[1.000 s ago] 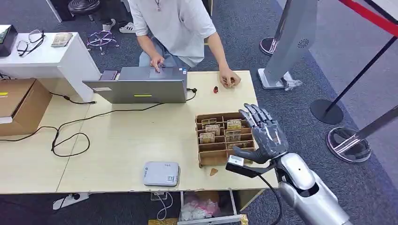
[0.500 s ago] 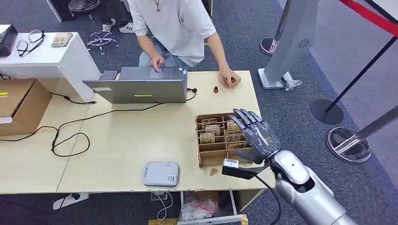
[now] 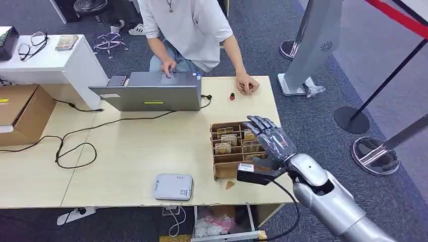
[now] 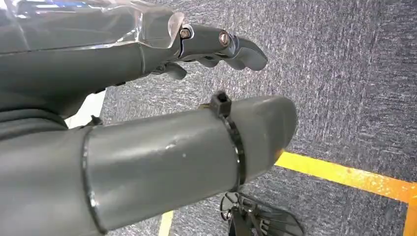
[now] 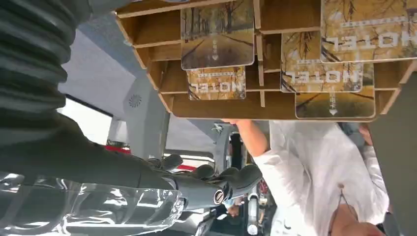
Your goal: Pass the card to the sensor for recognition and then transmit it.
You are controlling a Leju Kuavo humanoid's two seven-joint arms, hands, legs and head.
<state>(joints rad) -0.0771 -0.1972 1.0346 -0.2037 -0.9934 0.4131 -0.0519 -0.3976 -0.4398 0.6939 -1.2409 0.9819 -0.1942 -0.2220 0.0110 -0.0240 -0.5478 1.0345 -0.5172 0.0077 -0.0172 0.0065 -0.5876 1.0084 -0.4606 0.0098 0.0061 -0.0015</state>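
- Wooden card rack (image 3: 228,151) near the tabletop's right edge holds hotel cards (image 3: 222,148) upright for picking.
- Right hand (image 3: 270,141) hovers above it, fingers spread, holding nothing.
- Left hand (image 4: 147,123): grip unclear.

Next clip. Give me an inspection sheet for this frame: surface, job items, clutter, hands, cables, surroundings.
Surface: light wooden table.
Job's things: wooden card rack holding hotel cards; grey sensor near the front edge.
Clutter: laptop, small red item, brown scrap.
Hands: right hand over the rack, fingers spread, holding nothing; left hand hangs over the carpet, holding nothing.
Cables: black cable looping across the table.
Surroundings: seated person, cardboard box, white side table, barrier posts.
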